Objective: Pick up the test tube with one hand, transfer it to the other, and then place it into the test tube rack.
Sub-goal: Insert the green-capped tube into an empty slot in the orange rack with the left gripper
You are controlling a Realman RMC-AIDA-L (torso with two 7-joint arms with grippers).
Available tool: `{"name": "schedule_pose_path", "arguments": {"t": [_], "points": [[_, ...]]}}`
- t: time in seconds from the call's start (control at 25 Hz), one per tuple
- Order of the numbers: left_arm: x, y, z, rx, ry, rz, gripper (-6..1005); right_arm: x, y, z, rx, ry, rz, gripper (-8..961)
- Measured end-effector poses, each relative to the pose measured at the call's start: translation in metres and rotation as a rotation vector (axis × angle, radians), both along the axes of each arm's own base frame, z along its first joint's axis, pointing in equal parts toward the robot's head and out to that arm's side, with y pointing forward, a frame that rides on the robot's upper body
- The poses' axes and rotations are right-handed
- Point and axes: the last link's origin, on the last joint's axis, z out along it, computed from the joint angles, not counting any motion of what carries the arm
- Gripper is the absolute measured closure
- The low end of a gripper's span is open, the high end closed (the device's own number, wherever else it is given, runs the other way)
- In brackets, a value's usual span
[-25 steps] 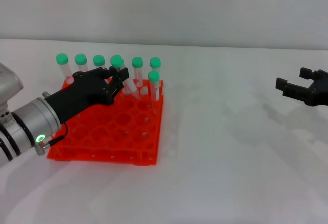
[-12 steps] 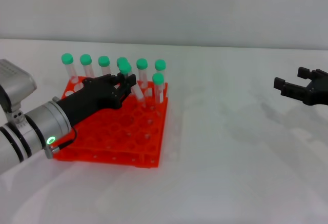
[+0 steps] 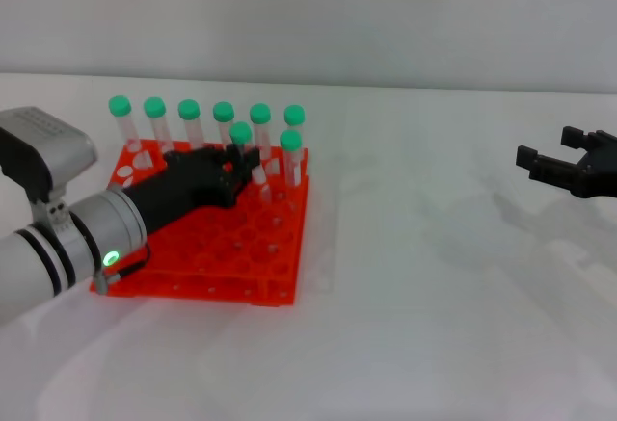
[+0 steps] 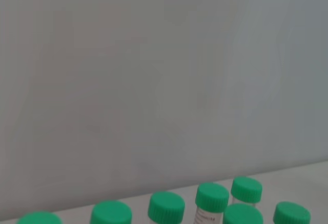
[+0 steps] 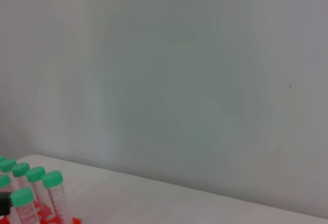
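The orange-red test tube rack [image 3: 207, 248] stands at the left of the table. My left gripper [image 3: 246, 163], the one with the green ring light, reaches over it and is shut on the test tube [image 3: 241, 134]. The tube leans, cap up, and its lower end [image 3: 263, 188] is down among the rack's holes. Seven other green-capped tubes [image 3: 224, 111] stand upright in the rack, most of them along the back row. My right gripper [image 3: 549, 149] hovers open and empty at the far right. The left wrist view shows only green caps [image 4: 212, 197].
White table with a pale wall [image 3: 386, 16] behind. The right wrist view shows several capped tubes [image 5: 51, 179] at its lower corner and bare wall. White tabletop [image 3: 424, 248] lies between the rack and the right gripper.
My left arm has pushed forward and down, carrying the tube lower and further right into the rack. The rack shifted slightly. The right gripper has not moved.
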Motion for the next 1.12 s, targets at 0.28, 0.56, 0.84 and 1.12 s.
{"name": "schedule_pose_path", "arguments": {"t": [0.28, 0.56, 0.84, 1.12], "points": [[0.002, 0.001, 0.002, 0.008, -0.003, -0.012, 705, -0.001, 0.002, -0.003, -0.004, -0.002, -0.005, 96], [-0.002, -0.005, 0.012, 0.037, -0.011, -0.026, 374, 0.0, 0.002, -0.003, -0.006, -0.006, -0.004, 95], [-0.011, -0.026, 0.031, 0.105, -0.059, -0.076, 199, 0.0, 0.003, -0.002, -0.001, -0.009, -0.003, 95], [-0.021, -0.045, 0.042, 0.177, -0.092, -0.104, 107, 0.002, 0.0, 0.0, 0.002, -0.008, -0.001, 96]]}}
